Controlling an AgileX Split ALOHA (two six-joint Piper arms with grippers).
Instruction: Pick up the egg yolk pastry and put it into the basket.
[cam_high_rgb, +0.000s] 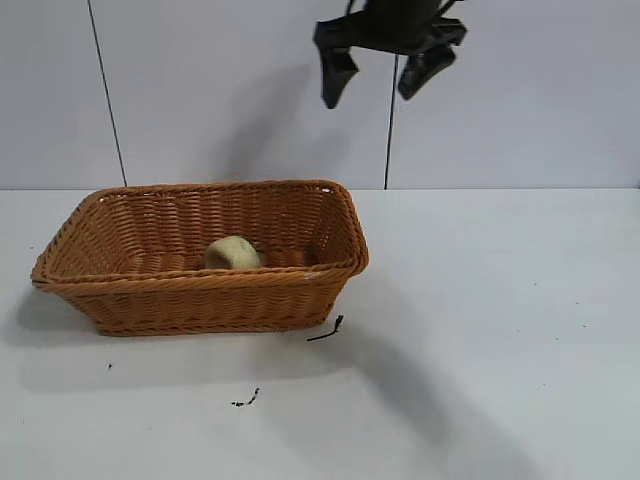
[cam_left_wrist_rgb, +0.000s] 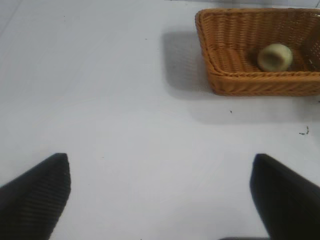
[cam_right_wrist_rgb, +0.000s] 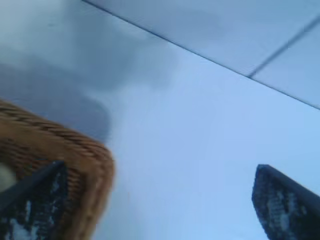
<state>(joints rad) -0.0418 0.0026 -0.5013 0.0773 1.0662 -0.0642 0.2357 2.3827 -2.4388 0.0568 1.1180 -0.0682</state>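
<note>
Right gripper (cam_high_rgb: 377, 80) is hanging high up in the exterior view with its jaws spread apart and nothing between them, sitting above and a bit behind the basket's right end. On my right wrist feed I'm seeing both dark fingers (cam_right_wrist_rgb: 285, 205) wide apart, with one of them overlapping the braided rim at a corner of the basket (cam_right_wrist_rgb: 75, 150) and bare white table (cam_right_wrist_rgb: 190, 165) filling the gap between them.

Left gripper (cam_left_wrist_rgb: 160, 200) is also showing its jaws wide apart, empty, and it's looking across a big stretch of open tabletop (cam_left_wrist_rgb: 125, 110) toward the basket (cam_left_wrist_rgb: 235, 80), which is well apart from it. I'm not seeing that arm in the exterior view at all.

The egg yolk pastry (cam_high_rgb: 232, 253) is lying inside the basket (cam_high_rgb: 200, 300), on the floor of it near the front wall, roughly mid-length. The left wrist feed is showing the pastry (cam_left_wrist_rgb: 274, 57) tipped so its dent is facing sideways.

Around the basket I'm getting lots of free table (cam_high_rgb: 500, 330) on the right side and in front. A couple of small dark scraps are sitting on the surface: one (cam_high_rgb: 327, 330) just beside the basket's front right corner, another (cam_high_rgb: 246, 400) further forward.
</note>
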